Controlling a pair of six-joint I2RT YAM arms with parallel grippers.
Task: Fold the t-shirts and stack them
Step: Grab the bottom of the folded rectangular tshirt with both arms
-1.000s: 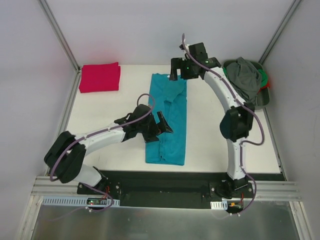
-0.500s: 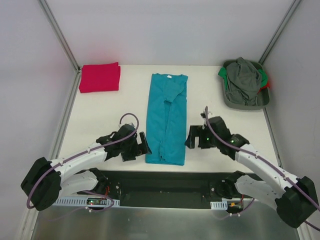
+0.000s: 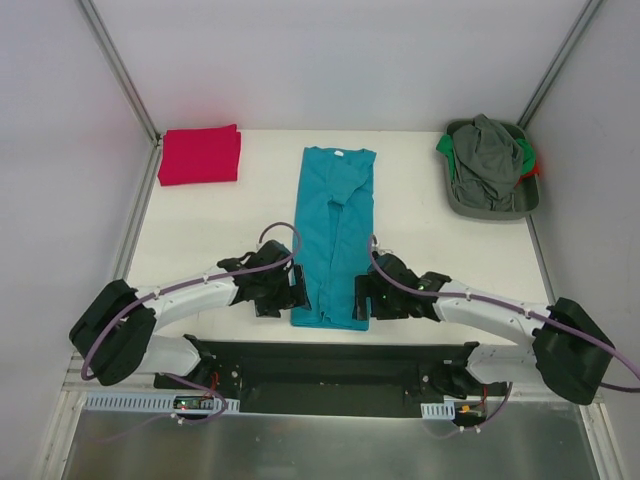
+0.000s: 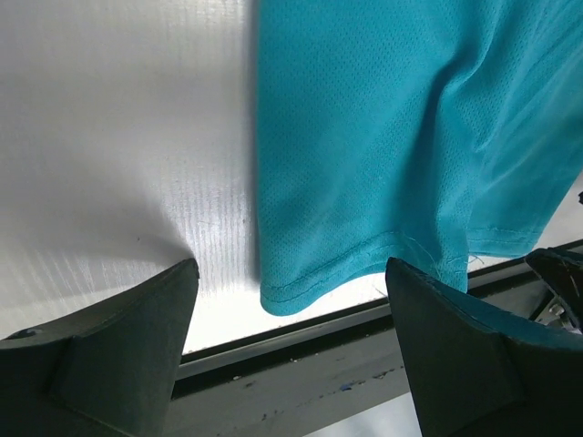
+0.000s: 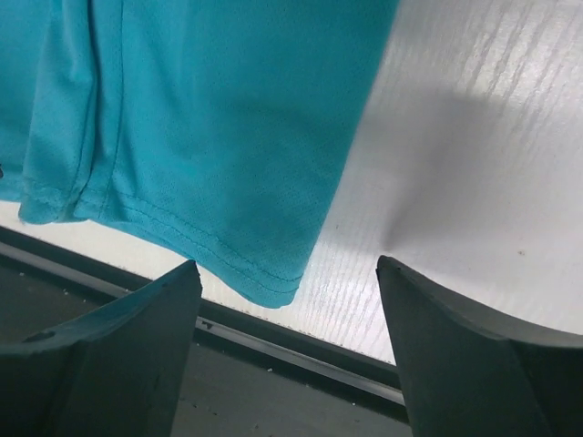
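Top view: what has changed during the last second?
The right gripper swung from the far end of the teal shirt back to its near right corner; the left gripper slid from its left edge to the near left corner. Both are open, nothing gripped. The teal shirt, red shirt and bin stayed put.

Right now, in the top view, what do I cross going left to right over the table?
red t-shirt → left gripper → teal t-shirt → right gripper → bin of clothes
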